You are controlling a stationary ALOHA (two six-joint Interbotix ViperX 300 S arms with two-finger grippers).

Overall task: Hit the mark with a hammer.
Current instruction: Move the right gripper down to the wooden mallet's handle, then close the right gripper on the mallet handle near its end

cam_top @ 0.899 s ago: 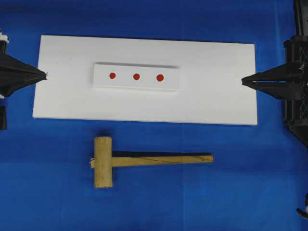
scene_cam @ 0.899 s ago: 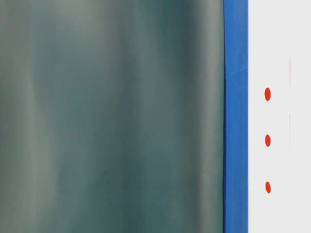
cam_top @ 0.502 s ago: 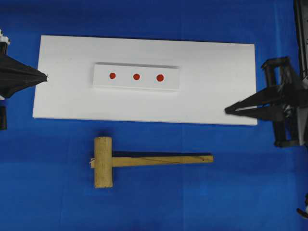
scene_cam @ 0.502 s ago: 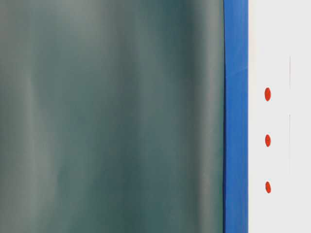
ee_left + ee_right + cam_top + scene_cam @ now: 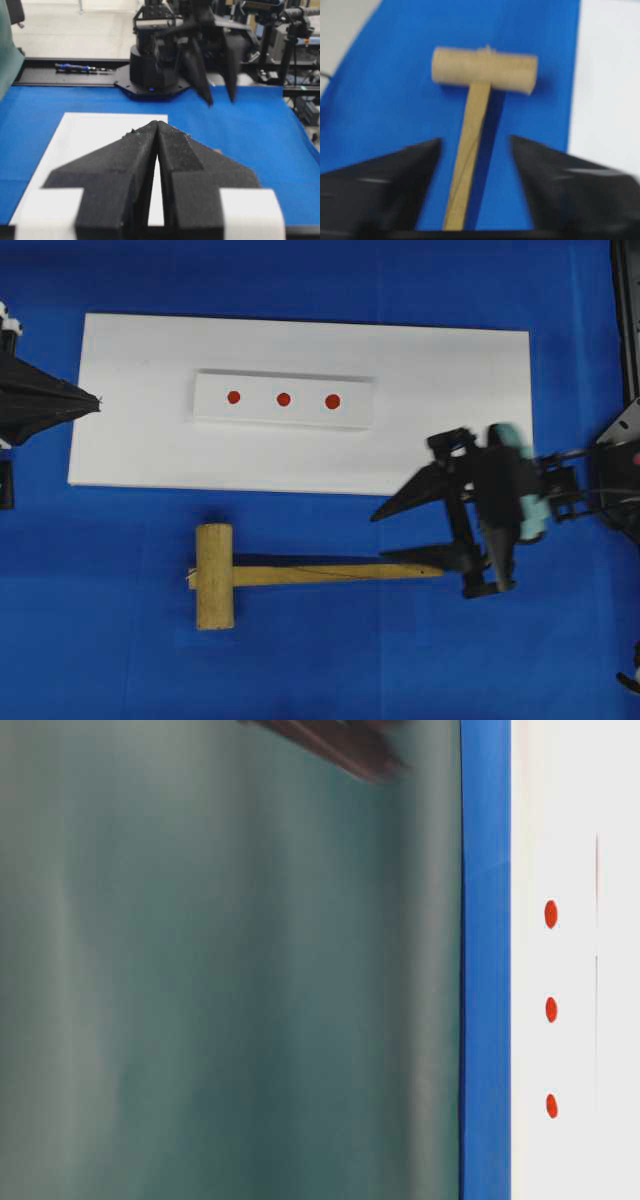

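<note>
White board (image 5: 450,370) lies beside the hammer (image 5: 300,574).

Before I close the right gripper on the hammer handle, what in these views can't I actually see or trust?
- Hammer, right wrist view: motion-blurred; the handle's near end is cut off by the bottom edge.
- Right gripper, overhead view: open, with the lower finger over the handle end; its height above it cannot be told.
- Table-level view: a blurred green surface fills most of it; the hammer is unseen.

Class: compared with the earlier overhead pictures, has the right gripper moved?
Yes. The right gripper has swung from beside the white board's right edge, down-left to the hammer handle's end.
</note>
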